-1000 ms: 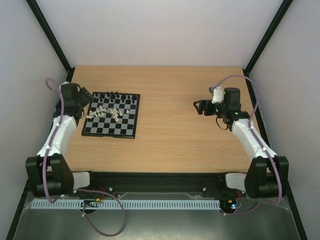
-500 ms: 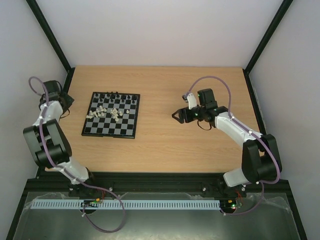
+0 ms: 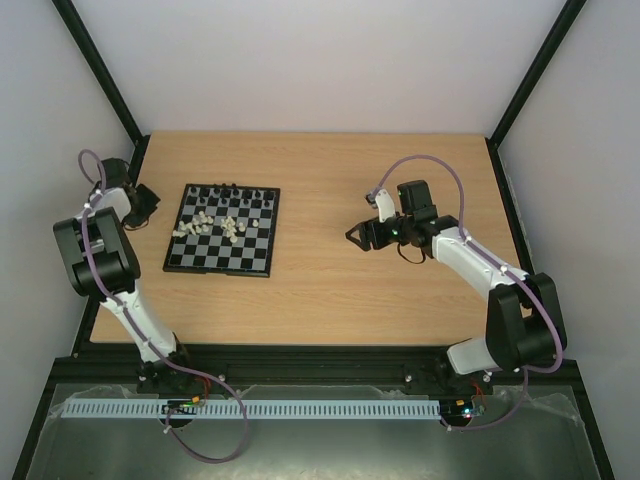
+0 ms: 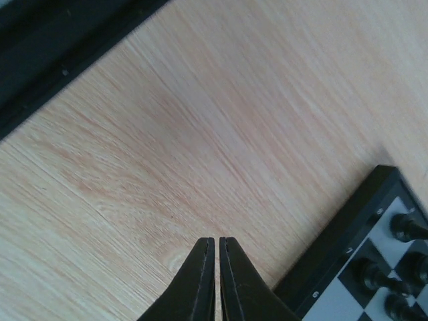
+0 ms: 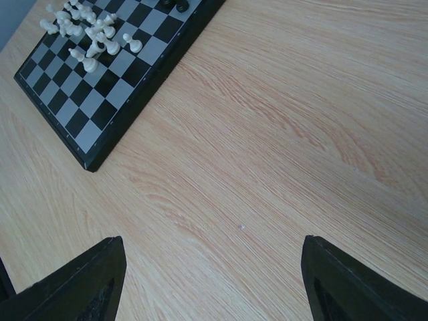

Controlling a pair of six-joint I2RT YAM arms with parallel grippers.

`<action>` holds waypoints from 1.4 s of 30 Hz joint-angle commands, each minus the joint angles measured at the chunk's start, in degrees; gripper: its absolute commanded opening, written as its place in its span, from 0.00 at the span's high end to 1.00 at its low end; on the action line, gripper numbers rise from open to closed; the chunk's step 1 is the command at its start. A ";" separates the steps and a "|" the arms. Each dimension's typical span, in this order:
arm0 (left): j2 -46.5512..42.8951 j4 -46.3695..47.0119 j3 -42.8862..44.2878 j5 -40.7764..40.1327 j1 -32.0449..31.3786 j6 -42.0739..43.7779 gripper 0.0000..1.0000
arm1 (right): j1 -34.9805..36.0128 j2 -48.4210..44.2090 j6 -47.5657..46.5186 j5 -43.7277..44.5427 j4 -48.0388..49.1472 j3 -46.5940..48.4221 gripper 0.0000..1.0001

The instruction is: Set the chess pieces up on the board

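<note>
The board (image 3: 223, 229) lies on the left half of the table, with cream-white chess pieces (image 3: 222, 223) heaped near its middle and black chess pieces (image 3: 235, 190) along its far edge. My left gripper (image 3: 150, 203) hangs left of the board's far corner, shut with nothing between its fingers (image 4: 217, 242). In the left wrist view a corner of the board (image 4: 374, 261) with black pieces (image 4: 404, 227) shows at the lower right. My right gripper (image 3: 355, 236) stands open over bare wood, right of the board (image 5: 107, 73). The cream-white pieces (image 5: 90, 37) show in the right wrist view at top left.
A black frame rail (image 4: 60, 53) runs along the table's left edge close to my left gripper. Black corner posts (image 3: 100, 70) rise at the back corners. Bare wooden tabletop (image 3: 330, 280) lies between the board and my right arm.
My left arm pulled back from the board to the table's left edge and its gripper went from open to shut. The right arm swung in toward the table's middle and stays open.
</note>
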 commanded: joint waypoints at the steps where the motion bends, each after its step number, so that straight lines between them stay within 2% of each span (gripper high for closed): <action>1: 3.36 -2.03 1.90 2.22 -1.41 1.93 0.98 | -0.02 -0.18 -1.35 -1.33 -2.43 -0.29 0.27; 13: 8.42 -2.37 2.52 4.06 -4.40 4.05 0.98 | -0.02 0.22 -1.68 -0.43 -2.57 -0.28 0.27; 28: 6.59 -0.20 -3.19 9.83 -8.01 6.48 0.98 | -0.01 2.80 -3.03 -0.70 -2.69 -0.12 0.27; 42: 5.94 -1.91 -5.42 11.90 -16.86 8.65 0.98 | -0.02 7.33 -3.51 -0.52 -4.04 1.19 0.28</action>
